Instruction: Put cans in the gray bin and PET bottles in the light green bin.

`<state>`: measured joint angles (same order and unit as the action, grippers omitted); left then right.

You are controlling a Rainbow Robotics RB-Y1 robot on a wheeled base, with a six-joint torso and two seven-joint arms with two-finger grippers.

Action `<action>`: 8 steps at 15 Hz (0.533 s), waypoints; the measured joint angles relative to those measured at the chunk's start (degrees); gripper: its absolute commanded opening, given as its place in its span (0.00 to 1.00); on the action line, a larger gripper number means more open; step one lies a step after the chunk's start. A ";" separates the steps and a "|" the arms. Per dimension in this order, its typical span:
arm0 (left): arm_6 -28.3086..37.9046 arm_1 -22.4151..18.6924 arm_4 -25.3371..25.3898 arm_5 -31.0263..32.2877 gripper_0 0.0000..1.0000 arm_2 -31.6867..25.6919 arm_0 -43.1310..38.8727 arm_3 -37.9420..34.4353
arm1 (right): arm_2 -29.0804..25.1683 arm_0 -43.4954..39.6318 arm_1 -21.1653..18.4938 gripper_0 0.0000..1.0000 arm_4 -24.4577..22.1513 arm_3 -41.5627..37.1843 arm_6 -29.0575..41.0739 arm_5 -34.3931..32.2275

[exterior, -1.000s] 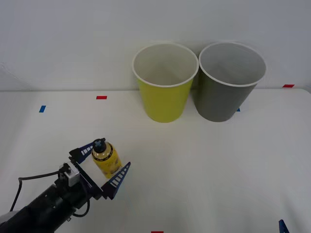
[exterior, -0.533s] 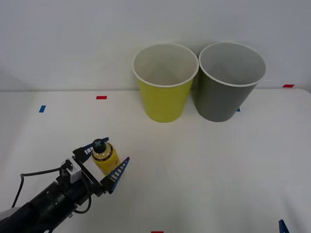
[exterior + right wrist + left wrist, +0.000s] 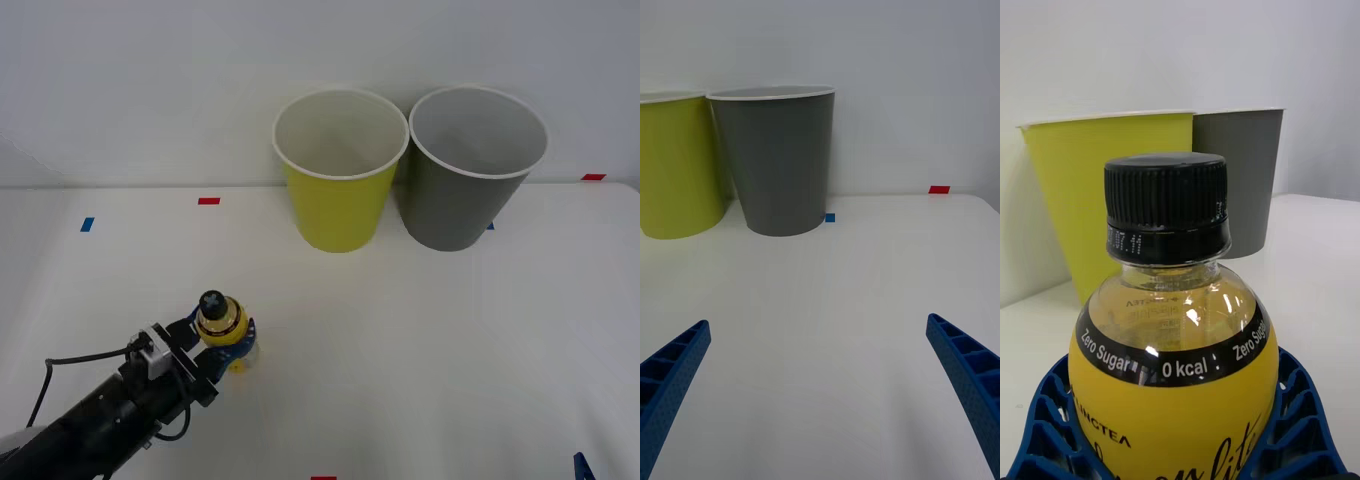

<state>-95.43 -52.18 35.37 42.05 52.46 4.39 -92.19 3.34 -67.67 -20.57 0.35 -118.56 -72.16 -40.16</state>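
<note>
Left gripper clamped on small yellow-labelled black-capped PET bottle, near-left of round yellow-green bin, dark gray bin beside, right gripper spread wide

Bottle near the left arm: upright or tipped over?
Upright. The PET bottle stands cap-up, the left pincer closed around its yellow body.

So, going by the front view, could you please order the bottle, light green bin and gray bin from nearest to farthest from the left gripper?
1. PET bottle: held in the left gripper.
2. Light green bin: farther back, centre.
3. Gray bin: beside it, rightmost.
</note>
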 measured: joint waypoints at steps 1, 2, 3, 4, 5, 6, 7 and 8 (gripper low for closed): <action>0.04 0.04 -0.07 -0.02 0.00 -0.03 0.00 0.00 | 0.00 0.00 0.00 1.00 0.00 0.00 0.00 0.00; 0.05 0.05 -0.10 -0.02 0.00 -0.05 0.00 -0.04 | 0.00 0.00 0.00 1.00 0.00 0.00 0.00 0.00; 0.06 0.06 -0.07 -0.20 0.00 -0.06 0.00 -0.33 | 0.00 0.00 0.00 1.00 0.00 0.00 0.00 0.00; 0.06 -0.04 0.23 -1.09 0.00 -0.08 0.00 -1.30 | 0.00 0.00 0.00 1.00 0.00 0.00 0.00 0.00; 0.07 -0.46 0.73 -3.14 0.00 -0.16 -0.01 -3.28 | 0.00 0.00 0.00 1.00 0.00 0.00 0.00 0.00; 0.06 -1.16 1.08 -5.27 0.00 -0.43 -0.04 -5.29 | 0.00 0.00 0.00 1.00 0.00 0.00 0.00 0.00; 0.04 -1.89 1.10 -7.74 0.00 -1.11 -0.06 -7.21 | 0.00 0.00 0.00 1.00 0.00 0.00 0.00 0.00; 0.05 -2.59 1.06 -10.38 0.00 -2.15 -0.06 -9.23 | 0.00 0.00 0.00 1.00 0.00 0.00 0.00 0.00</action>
<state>-95.39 -54.77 36.43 31.67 50.31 4.33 -101.41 3.34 -67.68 -20.57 0.35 -118.56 -72.16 -40.16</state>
